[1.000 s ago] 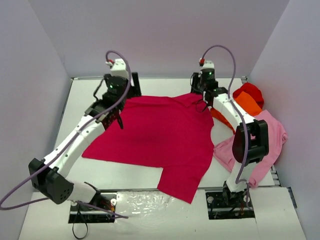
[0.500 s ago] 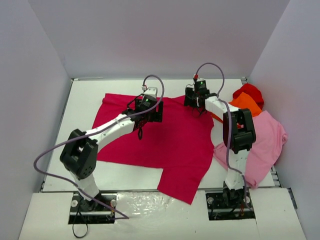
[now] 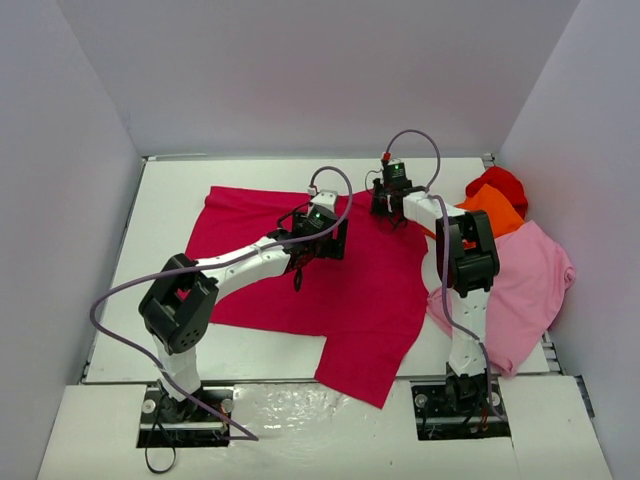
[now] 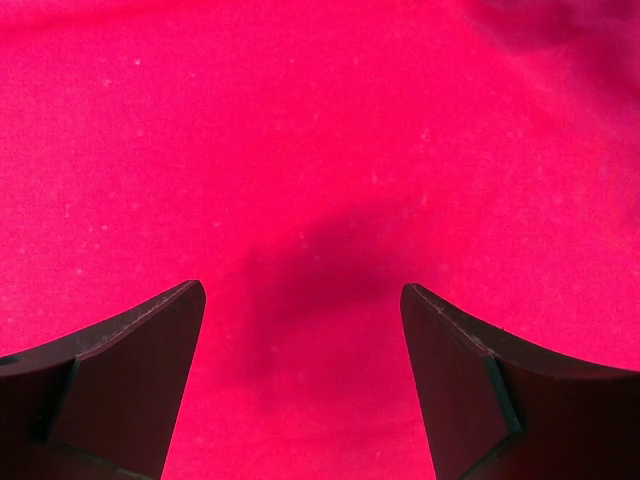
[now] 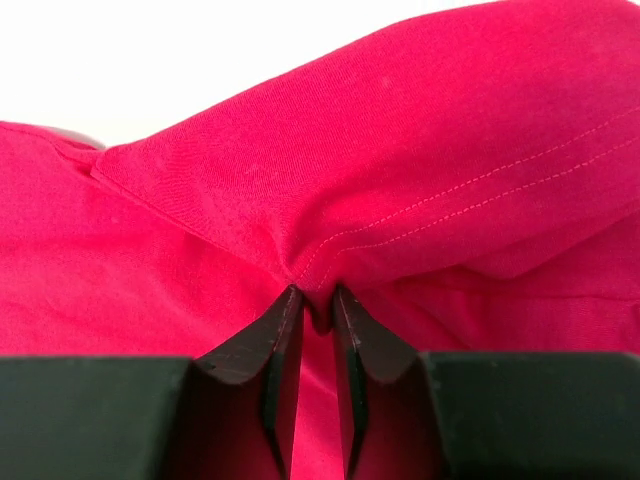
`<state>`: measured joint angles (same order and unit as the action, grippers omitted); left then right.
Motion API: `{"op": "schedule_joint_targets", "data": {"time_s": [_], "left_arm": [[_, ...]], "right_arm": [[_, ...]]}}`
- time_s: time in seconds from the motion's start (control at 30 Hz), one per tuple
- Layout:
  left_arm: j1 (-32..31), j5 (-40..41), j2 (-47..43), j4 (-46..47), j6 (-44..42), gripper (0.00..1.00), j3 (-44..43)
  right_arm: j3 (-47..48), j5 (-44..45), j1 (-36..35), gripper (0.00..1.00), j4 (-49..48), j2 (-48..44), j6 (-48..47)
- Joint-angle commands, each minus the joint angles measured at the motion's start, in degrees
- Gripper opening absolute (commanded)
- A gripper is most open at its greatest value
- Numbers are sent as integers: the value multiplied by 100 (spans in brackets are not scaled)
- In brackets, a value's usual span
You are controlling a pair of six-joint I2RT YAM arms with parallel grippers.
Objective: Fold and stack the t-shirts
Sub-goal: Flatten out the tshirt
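The crimson-magenta t-shirt (image 3: 330, 280) lies spread flat over the middle of the table and fills the left wrist view (image 4: 320, 130). My left gripper (image 3: 325, 230) hovers over its upper middle, jaws wide open and empty. My right gripper (image 3: 392, 205) is at the shirt's far right corner, shut on a hemmed fold of the crimson-magenta t-shirt (image 5: 400, 200). The orange t-shirt (image 3: 497, 207), the red t-shirt (image 3: 500, 183) and the light pink t-shirt (image 3: 525, 290) lie heaped at the right.
White walls enclose the table (image 3: 170, 200) on three sides. The heap of shirts sits close to the right arm's elbow. The table's near edge has a shiny strip (image 3: 300, 410) between the arm bases.
My left gripper has swung from the shirt's far left corner rightward to above its middle, leaving that corner lying flat. My right gripper has drawn slightly left, holding the shirt's far right corner.
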<state>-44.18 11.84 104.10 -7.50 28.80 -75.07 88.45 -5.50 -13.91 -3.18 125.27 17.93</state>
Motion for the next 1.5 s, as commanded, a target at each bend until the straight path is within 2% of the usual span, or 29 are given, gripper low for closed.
{"op": "schedule_joint_targets", "data": {"time_s": [0.0,0.13,0.37,0.63,0.67,0.7,0.73,0.83,0.9,1.0,1.1,1.2,1.27,1.4,1.47], "left_arm": [[-61,-23,-96,390,170,77,-43],[-108,-14,-83,399,188,77,-26],[-177,3,-76,440,256,77,8],[-284,-42,170,452,310,77,-57],[-284,-52,202,452,313,77,-58],[-284,-58,231,452,319,77,-52],[-284,-73,271,452,327,77,-52],[-301,-142,359,487,387,77,-52],[-331,-185,417,487,389,77,-52],[-354,-192,434,476,389,77,-14],[-354,-121,416,444,378,77,9],[-354,-128,394,410,372,77,40],[-354,-94,262,356,424,77,97],[-355,587,-516,81,252,77,401],[-349,899,-1065,-250,140,81,475]], "right_arm": [[309,148,-38,14,-165,-348,-67],[314,320,-85,1,-104,-653,-159],[696,349,-85,0,-10,-693,-272],[2536,93,-76,0,252,312,-522],[2742,64,-61,3,252,449,-575],[2927,-7,-43,10,240,592,-629],[3090,-95,-27,33,202,722,-678],[3717,-289,-8,76,153,1225,-796],[3853,-226,9,89,121,1357,-800],[3401,23,3,93,-107,1121,-835],[2387,272,11,87,-408,479,-824],[1772,483,11,82,-195,-134,-757],[940,549,-6,80,-62,-647,-635],[-345,756,-241,78,460,-2098,-431],[-941,743,-410,78,713,-2725,-361]]}}
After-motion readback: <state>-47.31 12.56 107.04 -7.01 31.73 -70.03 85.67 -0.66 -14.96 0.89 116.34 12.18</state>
